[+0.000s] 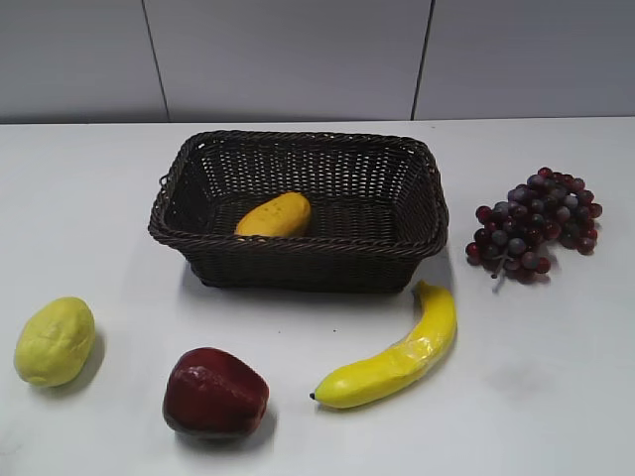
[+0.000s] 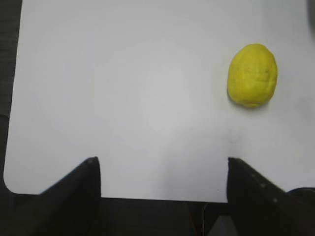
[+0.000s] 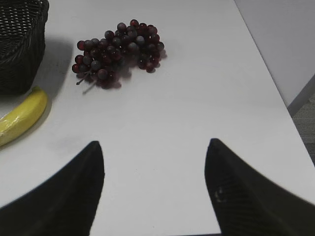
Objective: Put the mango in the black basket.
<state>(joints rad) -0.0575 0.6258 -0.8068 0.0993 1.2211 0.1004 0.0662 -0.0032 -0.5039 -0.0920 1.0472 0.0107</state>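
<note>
**Inspector:** State the position of the task item.

**Operator:** I have the mango lying on the floor of the black basket, left of centre, long axis tilted slightly. Its skin is smooth, orange-yellow, oblong. The basket is rectangular dark woven wicker with flared sides and a braided rim, standing on the white table.

**Inspector:** Condition of the pincers?

**Operator:** From my left wrist camera, the left gripper is spread wide and holds nothing; its two dark fingers frame bare tabletop near the table's rounded edge. The right gripper is likewise wide apart and empty, its matte black fingers over plain white surface. Neither arm shows in the exterior view.

**Inspector:** Other items on the surface?

**Operator:** A pale yellow, bumpy lemon-like fruit sits at the table's front left, well apart from the basket. A glossy dark red fruit, lumpy in shape, rests in front of the basket. A long curved banana, shiny yellow with a dark tip, lies just beside the basket's front right corner. A cluster of dark red and purple grapes, small round beads on a stem, lies to the basket's right, near but apart.
</note>
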